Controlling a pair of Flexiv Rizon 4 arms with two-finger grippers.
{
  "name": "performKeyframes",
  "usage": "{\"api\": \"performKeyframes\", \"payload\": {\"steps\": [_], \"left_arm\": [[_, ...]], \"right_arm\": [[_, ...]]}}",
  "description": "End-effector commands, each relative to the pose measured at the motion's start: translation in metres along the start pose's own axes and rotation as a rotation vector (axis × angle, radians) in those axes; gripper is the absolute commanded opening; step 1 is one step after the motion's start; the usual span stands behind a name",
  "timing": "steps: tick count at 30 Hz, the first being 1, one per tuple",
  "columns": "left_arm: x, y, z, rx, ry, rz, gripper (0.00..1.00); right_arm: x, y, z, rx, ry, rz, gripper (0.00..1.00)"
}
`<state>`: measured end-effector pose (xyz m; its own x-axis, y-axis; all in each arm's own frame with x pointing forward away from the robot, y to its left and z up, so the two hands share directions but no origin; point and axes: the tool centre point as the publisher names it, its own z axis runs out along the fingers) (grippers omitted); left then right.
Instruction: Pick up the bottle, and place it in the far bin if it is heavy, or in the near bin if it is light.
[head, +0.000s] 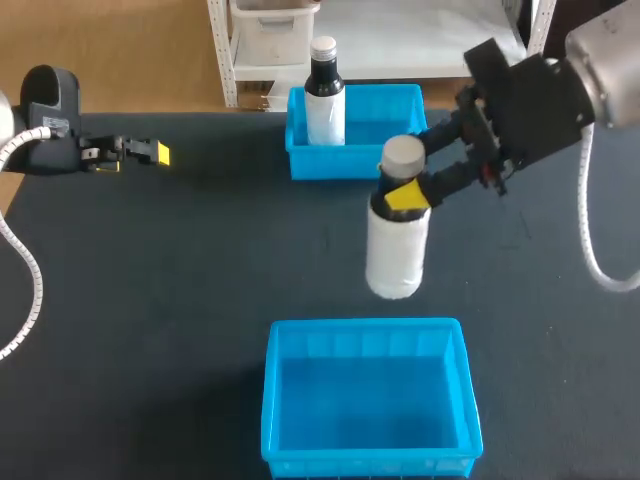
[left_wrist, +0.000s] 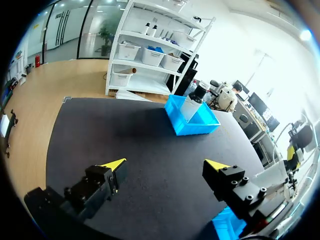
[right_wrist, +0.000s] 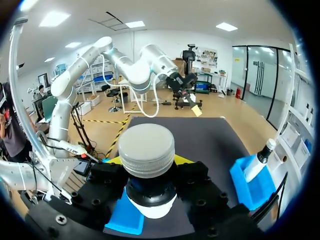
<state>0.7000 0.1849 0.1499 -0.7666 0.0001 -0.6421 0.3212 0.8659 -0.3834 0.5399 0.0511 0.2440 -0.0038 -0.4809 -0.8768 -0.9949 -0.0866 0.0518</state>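
Gripping the white bottle (head: 397, 250) by the neck with the right gripper (head: 405, 192).
Clamped from both sides just under the grey cap, upright, on the near side of the far bin (head: 385, 115), between it and the near bin (head: 370, 400). Standing in the far bin's left end: a dark-necked bottle (head: 324, 105). Well to the left of the far bin, fingers spread wide and holding nothing: the left gripper (head: 150, 153).
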Motion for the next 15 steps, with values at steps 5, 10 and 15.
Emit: {"api": "performKeyframes", "payload": {"steps": [5,10,15], "left_arm": [[0.000,0.000,0.000,0.000,0.000,0.000,1.00],[0.000,0.000,0.000,0.000,0.000,0.000,1.00],[0.000,0.000,0.000,0.000,0.000,0.000,1.00]], "right_arm": [[-0.007,0.018,0.026,-0.039,-0.018,-0.034,0.25],[-0.009,0.026,0.040,-0.098,-0.020,-0.043,0.24],[-0.009,0.037,0.057,-0.167,-0.022,-0.045,0.24]]}}
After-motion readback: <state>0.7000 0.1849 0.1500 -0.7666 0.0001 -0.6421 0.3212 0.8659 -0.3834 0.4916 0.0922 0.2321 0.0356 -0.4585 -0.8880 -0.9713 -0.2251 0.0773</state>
